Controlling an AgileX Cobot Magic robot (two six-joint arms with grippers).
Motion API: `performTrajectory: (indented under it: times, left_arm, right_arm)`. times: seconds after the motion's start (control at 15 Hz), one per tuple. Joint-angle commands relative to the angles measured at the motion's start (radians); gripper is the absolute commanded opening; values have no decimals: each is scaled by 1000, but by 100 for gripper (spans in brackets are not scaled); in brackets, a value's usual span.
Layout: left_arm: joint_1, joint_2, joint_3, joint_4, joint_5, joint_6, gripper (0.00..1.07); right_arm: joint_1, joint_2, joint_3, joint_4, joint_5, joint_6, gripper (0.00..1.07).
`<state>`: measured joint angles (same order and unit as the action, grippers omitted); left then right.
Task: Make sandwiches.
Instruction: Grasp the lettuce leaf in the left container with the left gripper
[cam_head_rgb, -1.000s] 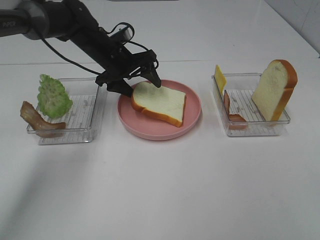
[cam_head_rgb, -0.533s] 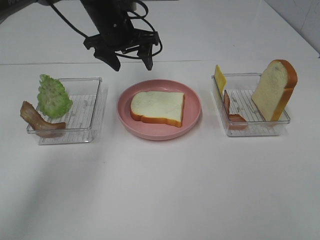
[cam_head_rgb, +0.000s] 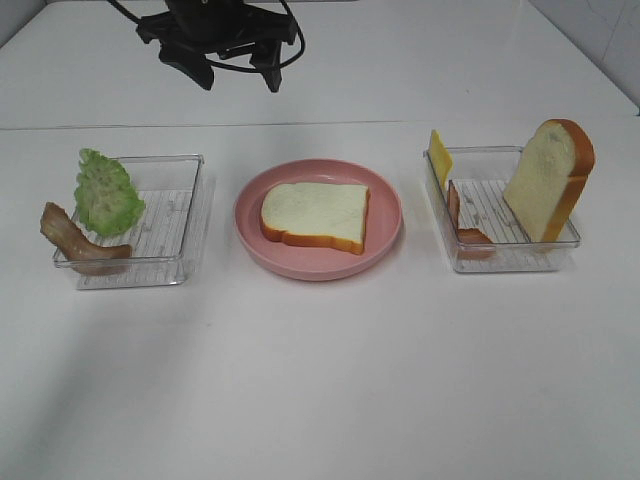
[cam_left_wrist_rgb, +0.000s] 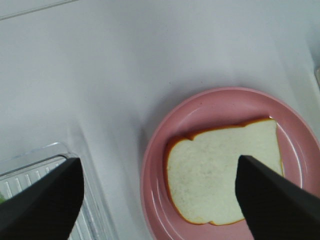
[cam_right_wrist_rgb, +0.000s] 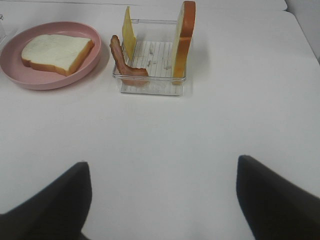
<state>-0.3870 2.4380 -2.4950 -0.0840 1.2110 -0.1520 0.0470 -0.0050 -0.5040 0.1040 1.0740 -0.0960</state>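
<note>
Bread (cam_head_rgb: 315, 215) lies flat on the plate (cam_head_rgb: 385, 238), left claw (cam_head_rgb: 238, 80) hangs spread and empty behind it, right claw (cam_right_wrist_rgb: 161, 162) gapes empty too, and the lettuce (cam_head_rgb: 108, 192) propped in the tray (cam_head_rgb: 170, 158) left of the plate could slip from a shallow pinch.

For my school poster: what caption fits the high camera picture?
One bread slice lies on the pink plate; the open left end effector hovers apart from it.

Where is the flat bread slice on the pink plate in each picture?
Exterior high: flat bread slice in the middle, between the lettuce tray and the cheese tray.
Left wrist: close up, between the left end effector's fingers.
Right wrist: far off, beside the cheese tray.
Shared landmark: the pink plate under it.
</note>
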Motion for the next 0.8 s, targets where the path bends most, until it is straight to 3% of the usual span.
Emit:
performTrajectory:
  times: [0.07,0.2,0.6,0.8]
  left_arm:
    - [44,-48,3,3,77,-8,79]
    - [82,-91,45,0,77,-8,79]
    - [202,-242,285,24,77,-8,78]
    - [246,-253,339,32,77,-8,78]
  right_arm:
    - [-6,-17,0,-4,-12,-8,76]
    - [-6,-17,0,-3,-12,-8,76]
    - [-6,-17,0,-3,-12,-8,76]
    - [-6,-17,0,-3,-12,-8,76]
